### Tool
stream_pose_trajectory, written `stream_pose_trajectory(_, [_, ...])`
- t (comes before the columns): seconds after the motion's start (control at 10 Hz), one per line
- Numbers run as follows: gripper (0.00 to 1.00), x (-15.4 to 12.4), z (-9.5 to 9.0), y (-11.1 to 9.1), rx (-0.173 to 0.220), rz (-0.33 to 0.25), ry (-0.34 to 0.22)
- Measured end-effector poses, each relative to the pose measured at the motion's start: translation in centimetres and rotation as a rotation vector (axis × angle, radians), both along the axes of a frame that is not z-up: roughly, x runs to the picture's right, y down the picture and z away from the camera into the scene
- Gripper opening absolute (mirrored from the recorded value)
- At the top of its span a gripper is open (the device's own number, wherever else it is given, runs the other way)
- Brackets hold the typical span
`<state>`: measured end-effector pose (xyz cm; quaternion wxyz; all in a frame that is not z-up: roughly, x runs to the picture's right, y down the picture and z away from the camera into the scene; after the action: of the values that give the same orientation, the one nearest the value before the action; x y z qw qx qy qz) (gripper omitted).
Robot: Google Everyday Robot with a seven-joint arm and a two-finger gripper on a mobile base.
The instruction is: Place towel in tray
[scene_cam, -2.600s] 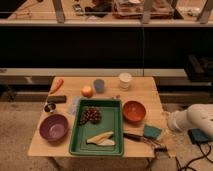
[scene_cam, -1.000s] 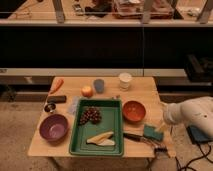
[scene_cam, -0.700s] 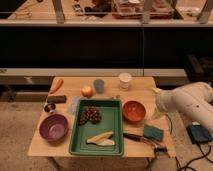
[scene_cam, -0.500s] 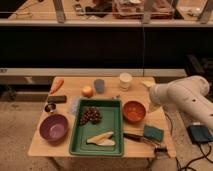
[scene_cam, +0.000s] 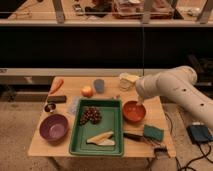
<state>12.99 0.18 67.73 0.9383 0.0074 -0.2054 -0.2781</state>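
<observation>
A pale grey folded towel (scene_cam: 74, 105) lies on the wooden table (scene_cam: 160, 120), touching the left edge of the green tray (scene_cam: 115, 117). The tray holds a bunch of dark grapes (scene_cam: 91, 115) and a pale peeled banana (scene_cam: 101, 138). My white arm (scene_cam: 175, 87) reaches in from the right. My gripper (scene_cam: 141, 100) hangs at the arm's end, above the far rim of the orange bowl (scene_cam: 133, 111), to the right of the tray and far from the towel.
A purple bowl (scene_cam: 53, 127), small dark can (scene_cam: 49, 107), black bar (scene_cam: 57, 99) and carrot (scene_cam: 56, 85) are on the left. An apple (scene_cam: 87, 91), blue cup (scene_cam: 99, 85) and white cup (scene_cam: 127, 80) stand at the back. A teal sponge (scene_cam: 153, 132) and dark utensil (scene_cam: 136, 136) lie front right.
My arm has swung from the table's right side leftward and up over the table. The gripper now hangs over the orange bowl. The objects on the table have not moved.
</observation>
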Motion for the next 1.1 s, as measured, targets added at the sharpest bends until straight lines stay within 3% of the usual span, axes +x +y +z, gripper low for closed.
stream_pose_trajectory(0.1, [0.80, 0.2, 0.1, 0.0, 0.001, 0.002, 0.001])
stream_pose_trajectory(0.3, [0.80, -0.4, 0.2, -1.4, 0.079, -0.046, 0.018])
stream_pose_trajectory(0.5, [0.80, -2.5, 0.2, -5.9, 0.237, -0.225, -0.014])
stream_pose_trajectory(0.6, [0.80, -3.9, 0.2, -7.7, 0.297, -0.298, -0.031])
stream_pose_trajectory(0.7, [0.80, -5.9, 0.2, -9.2, 0.360, -0.382, -0.056])
stream_pose_trajectory(0.8, [0.80, -9.1, -0.1, -10.8, 0.445, -0.507, -0.107])
stream_pose_trajectory(1.1, [0.80, -16.9, -1.1, -12.6, 0.609, -0.791, -0.201])
